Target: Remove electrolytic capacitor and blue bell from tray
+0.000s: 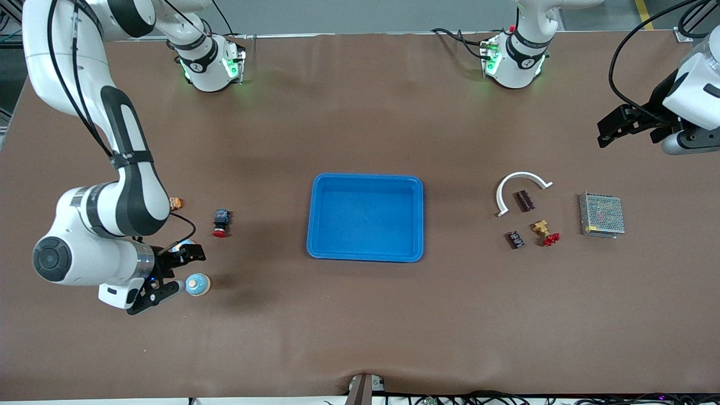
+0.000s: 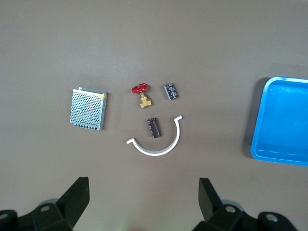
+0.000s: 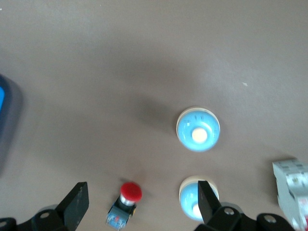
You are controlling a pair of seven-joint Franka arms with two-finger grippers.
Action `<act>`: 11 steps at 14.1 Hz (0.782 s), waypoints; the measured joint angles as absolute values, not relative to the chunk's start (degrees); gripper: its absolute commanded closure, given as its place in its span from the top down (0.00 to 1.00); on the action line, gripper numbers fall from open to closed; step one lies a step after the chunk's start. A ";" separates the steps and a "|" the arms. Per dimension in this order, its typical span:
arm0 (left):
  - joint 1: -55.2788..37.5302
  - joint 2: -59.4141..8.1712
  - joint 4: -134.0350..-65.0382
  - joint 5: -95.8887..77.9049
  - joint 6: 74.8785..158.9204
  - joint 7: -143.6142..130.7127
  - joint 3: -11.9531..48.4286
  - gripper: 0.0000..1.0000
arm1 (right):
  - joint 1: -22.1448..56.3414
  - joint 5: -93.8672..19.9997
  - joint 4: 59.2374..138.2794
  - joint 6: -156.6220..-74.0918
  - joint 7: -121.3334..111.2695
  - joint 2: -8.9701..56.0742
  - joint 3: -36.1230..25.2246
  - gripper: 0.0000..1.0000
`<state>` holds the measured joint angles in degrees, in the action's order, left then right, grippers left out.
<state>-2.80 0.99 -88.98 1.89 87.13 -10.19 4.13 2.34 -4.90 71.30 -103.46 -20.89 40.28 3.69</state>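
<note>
The bells stand on the worktop well below the right gripper (image 1: 175,272), whose jaws are apart. The tray (image 1: 365,217) lies empty mid-worktop. The left gripper (image 1: 625,128) waits, jaws apart, over the left arm's end.

Brown table (image 1: 360,315), blue tray (image 1: 365,252), bells (image 1: 197,284), mesh box (image 1: 601,214)

A robotics lab or test workshop: two white arms are bolted at the edge of a wide worktop (image 1: 360,326) covered in plain brown matting, with cables trailing along its edges. Loose industrial parts lie scattered on it, among them a metal mesh power supply (image 1: 601,214), a brass valve (image 1: 542,228) and a red push button (image 1: 221,223).
</note>
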 measured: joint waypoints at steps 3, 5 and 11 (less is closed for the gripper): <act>-2.66 0.50 -88.99 1.89 87.13 -10.19 4.12 1.00 | 2.56 -4.53 70.23 -98.51 -15.12 36.30 3.69 1.00; -2.66 0.02 -88.97 1.89 87.13 -10.19 4.11 1.00 | 3.23 -3.90 70.03 -92.36 -11.46 32.39 3.70 1.00; -2.71 -0.21 -88.71 1.89 87.14 -10.19 4.12 1.00 | 4.64 -2.32 70.52 -76.87 -5.56 19.72 3.65 1.00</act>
<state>-2.71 -0.21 -88.71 1.89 87.14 -10.19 4.12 4.64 -2.32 70.52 -76.87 -5.56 19.72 3.65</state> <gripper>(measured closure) 0.000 0.000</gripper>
